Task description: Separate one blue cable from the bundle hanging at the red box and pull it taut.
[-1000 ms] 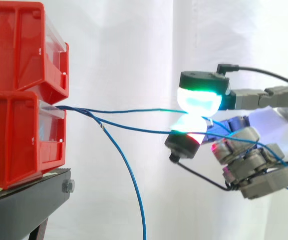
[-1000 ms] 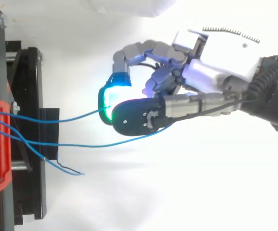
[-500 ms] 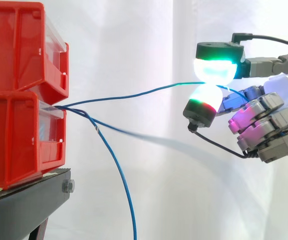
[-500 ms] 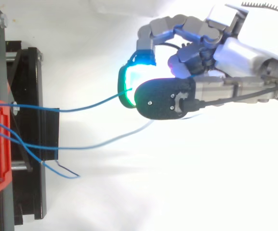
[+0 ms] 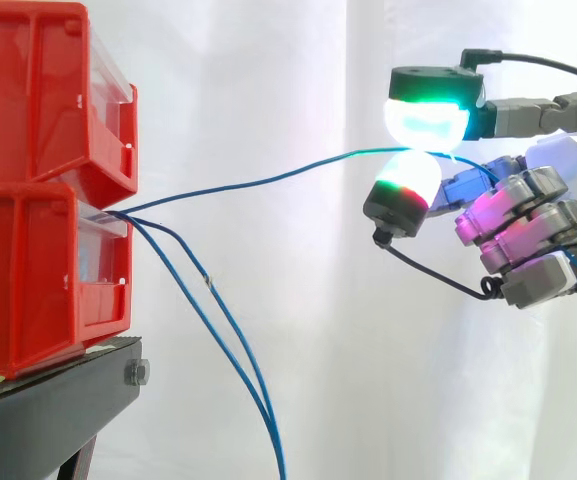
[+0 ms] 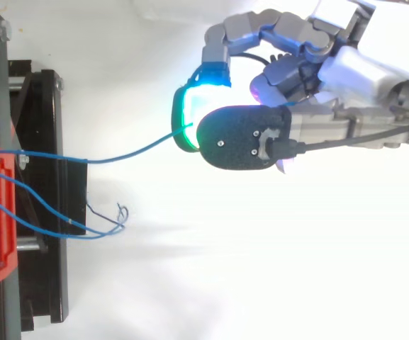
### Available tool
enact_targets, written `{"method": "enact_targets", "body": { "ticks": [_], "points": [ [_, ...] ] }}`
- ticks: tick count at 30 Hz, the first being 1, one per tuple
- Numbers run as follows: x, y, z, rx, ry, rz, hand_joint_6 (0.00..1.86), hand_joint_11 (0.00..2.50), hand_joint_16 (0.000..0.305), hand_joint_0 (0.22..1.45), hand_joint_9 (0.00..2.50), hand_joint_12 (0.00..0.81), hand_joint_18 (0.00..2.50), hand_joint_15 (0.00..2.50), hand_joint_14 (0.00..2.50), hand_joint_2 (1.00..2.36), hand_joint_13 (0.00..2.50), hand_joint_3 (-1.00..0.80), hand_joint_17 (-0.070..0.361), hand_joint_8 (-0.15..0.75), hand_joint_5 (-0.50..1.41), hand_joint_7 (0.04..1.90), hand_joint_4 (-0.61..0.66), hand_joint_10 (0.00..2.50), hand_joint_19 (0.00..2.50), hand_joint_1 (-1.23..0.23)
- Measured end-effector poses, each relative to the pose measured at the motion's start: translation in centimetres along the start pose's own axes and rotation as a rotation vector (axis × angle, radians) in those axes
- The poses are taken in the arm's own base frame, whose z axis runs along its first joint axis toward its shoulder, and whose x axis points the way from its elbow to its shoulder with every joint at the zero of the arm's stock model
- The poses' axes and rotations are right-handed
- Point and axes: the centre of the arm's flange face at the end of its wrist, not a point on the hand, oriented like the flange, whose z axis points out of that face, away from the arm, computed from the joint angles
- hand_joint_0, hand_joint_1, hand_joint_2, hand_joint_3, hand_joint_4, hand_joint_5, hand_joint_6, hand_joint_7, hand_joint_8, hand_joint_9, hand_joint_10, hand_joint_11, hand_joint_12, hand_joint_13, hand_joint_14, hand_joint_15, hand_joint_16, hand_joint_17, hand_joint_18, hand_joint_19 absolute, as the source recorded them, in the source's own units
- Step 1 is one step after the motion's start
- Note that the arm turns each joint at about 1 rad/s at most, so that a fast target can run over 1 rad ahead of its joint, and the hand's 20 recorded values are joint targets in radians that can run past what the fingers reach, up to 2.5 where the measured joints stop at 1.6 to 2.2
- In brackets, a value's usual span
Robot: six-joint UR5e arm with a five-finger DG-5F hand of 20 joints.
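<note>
Two stacked red bins (image 5: 38,180) are set at the left on a black stand (image 5: 63,385); their contents cannot be made out. From the lower one, a blue cable (image 5: 268,180) is pinched at the right between glowing pads (image 5: 426,120) of the hand (image 6: 353,78). Two other cables (image 5: 218,340) are cut off below. A white curtain (image 5: 268,60) is hung behind.

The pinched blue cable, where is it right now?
In the side view the pinched blue cable rises rightward from the lower red bin to the hand, above the two loose cables hanging.
</note>
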Motion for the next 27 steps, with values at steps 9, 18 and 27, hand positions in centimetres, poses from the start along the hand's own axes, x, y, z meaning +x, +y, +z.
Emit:
{"method": "enact_targets", "body": {
  "ticks": [9,18,27],
  "points": [
    [0.6,0.1,0.1,-0.023,0.006,-0.024,0.87,1.46,0.057,0.61,1.01,0.467,1.45,1.53,2.50,1.02,1.20,0.00,0.129,0.342,-0.12,1.27,0.05,1.87,0.78,-0.74],
    [1.3,-0.1,0.1,-0.031,0.017,-0.024,0.87,1.46,0.059,0.61,1.05,0.462,1.48,1.54,2.50,1.02,1.22,0.04,0.132,0.351,-0.11,1.30,0.03,1.89,0.72,-0.75],
    [1.6,-3.8,-0.4,-0.052,0.029,0.012,0.87,1.47,0.061,0.62,1.07,0.467,1.50,1.54,2.50,1.01,1.24,0.05,0.137,0.362,-0.11,1.32,0.03,1.89,0.68,-0.76]
  ]
}}
